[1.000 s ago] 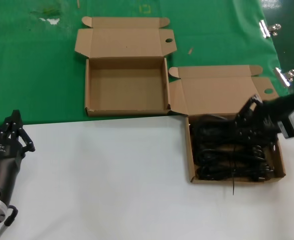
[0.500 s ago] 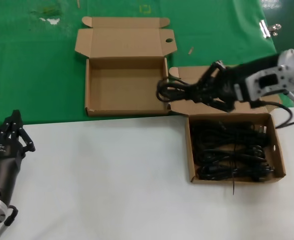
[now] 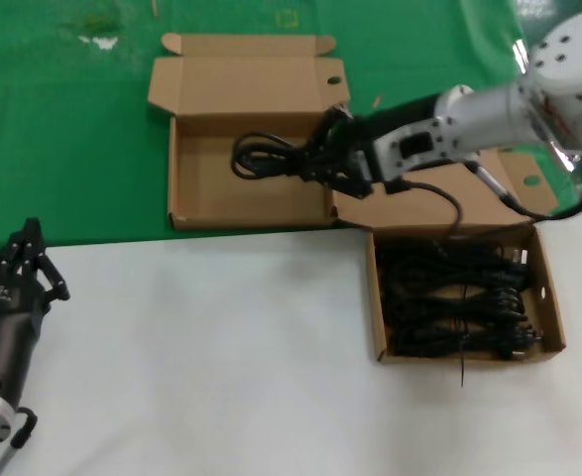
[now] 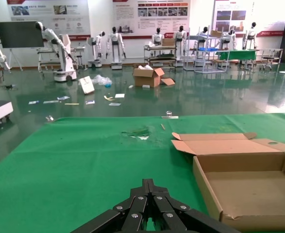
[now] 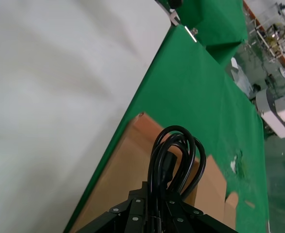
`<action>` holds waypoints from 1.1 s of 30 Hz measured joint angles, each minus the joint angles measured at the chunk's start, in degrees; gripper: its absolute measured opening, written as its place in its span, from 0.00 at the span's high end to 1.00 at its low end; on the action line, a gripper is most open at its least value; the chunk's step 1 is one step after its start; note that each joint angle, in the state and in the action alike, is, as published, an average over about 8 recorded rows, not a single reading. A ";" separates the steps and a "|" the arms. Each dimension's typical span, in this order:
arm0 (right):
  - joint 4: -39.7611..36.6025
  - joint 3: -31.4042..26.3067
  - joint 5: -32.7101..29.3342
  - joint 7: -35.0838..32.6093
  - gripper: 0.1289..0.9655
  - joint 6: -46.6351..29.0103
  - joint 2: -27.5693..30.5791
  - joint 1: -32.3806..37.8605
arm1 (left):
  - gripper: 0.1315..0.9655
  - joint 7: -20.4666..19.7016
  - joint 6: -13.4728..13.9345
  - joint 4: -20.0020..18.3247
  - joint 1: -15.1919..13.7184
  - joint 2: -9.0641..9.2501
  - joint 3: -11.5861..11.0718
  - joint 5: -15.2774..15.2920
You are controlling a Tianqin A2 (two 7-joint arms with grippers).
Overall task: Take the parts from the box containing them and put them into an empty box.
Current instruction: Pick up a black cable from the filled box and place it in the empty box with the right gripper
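Observation:
My right gripper (image 3: 322, 157) is shut on a black looped power cable (image 3: 271, 157) and holds it over the empty cardboard box (image 3: 186, 220) on the green cloth. The right wrist view shows the cable's loop (image 5: 177, 154) sticking out past the closed fingers above that box's brown floor (image 5: 127, 170). The box holding several more black cables (image 3: 459, 307) sits at the right, half on the white table (image 3: 382, 355). My left gripper (image 3: 28, 260) is shut and empty, parked at the near left; its wrist view shows its tip (image 4: 149, 187) and the empty box (image 4: 249, 187).
Both boxes' flap lids (image 3: 251, 79) lie open toward the back. Metal clips (image 3: 533, 58) hold the green cloth at the far right. The green cloth (image 3: 62, 129) covers the back, white table the front.
My right gripper lifted a cable bundle out of the right box and carried it left, from above that box's flap to over the empty box. The left arm has not moved.

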 joint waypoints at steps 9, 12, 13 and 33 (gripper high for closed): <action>-19.35 2.51 1.18 -11.76 0.95 9.08 -10.19 5.72 | 0.99 0.00 0.00 0.00 0.00 0.00 0.00 0.00; -21.94 2.34 1.76 -13.21 0.95 12.08 -12.19 6.13 | 0.99 0.00 0.00 0.00 0.00 0.00 0.00 0.00; -22.28 1.88 2.17 -13.37 0.95 13.01 -12.65 6.09 | 0.99 0.00 0.00 0.00 0.00 0.00 0.00 0.00; -18.91 -30.52 30.87 -10.92 0.95 25.80 -14.66 2.21 | 0.99 0.00 0.00 0.00 0.00 0.00 0.00 0.00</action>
